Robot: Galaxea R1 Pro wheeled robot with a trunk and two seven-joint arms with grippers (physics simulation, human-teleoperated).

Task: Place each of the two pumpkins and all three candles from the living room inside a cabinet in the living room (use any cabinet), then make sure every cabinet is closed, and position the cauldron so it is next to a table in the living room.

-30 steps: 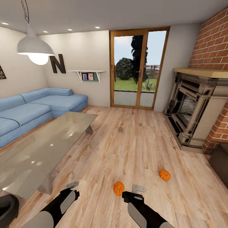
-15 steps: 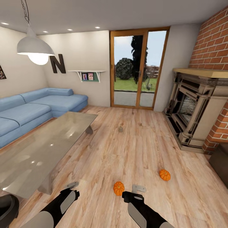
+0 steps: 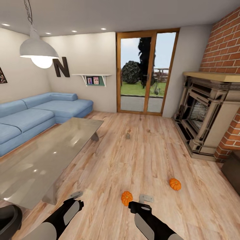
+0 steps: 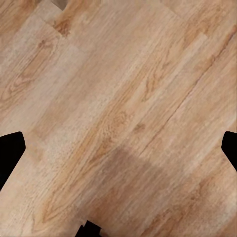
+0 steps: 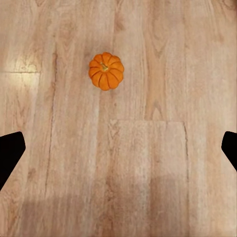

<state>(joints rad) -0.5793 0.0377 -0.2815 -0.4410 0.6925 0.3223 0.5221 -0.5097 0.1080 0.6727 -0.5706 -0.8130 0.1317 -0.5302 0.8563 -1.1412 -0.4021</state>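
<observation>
Two small ribbed orange pumpkins lie on the light wood plank floor (image 3: pixel 140 160): the nearer pumpkin (image 3: pixel 126 198) just ahead of the right gripper (image 3: pixel 145 199), also seen from the right wrist (image 5: pixel 106 70), and the farther pumpkin (image 3: pixel 175 184) off to the right, well apart from the first. A small beige stub (image 3: pixel 127 135), probably a candle though too small to be sure, stands farther out near the glossy grey coffee table (image 3: pixel 43 160). The right gripper's fingers are spread apart and hold nothing; so are those of the left gripper (image 3: pixel 76 195). Behind the table sits a blue corner sofa (image 3: pixel 36 115). A dark letter "N" (image 3: pixel 61 66) hangs on the beige wall. A beige-and-black fireplace surround (image 3: pixel 206 113) stands on the right.
</observation>
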